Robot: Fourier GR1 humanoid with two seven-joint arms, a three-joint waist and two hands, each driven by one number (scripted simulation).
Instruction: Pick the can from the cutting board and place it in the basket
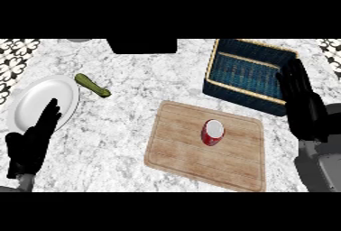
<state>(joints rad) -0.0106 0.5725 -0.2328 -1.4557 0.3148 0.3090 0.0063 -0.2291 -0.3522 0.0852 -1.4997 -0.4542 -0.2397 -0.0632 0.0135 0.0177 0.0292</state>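
Right hand point(301, 103) open beside basket point(230, 85); can point(213, 132) on cutting board point(186, 153).

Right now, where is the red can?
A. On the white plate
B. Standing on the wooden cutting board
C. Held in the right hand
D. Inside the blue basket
B. The can stands upright on the cutting board, apart from the basket and the plate, while the right hand is open and holds nothing.
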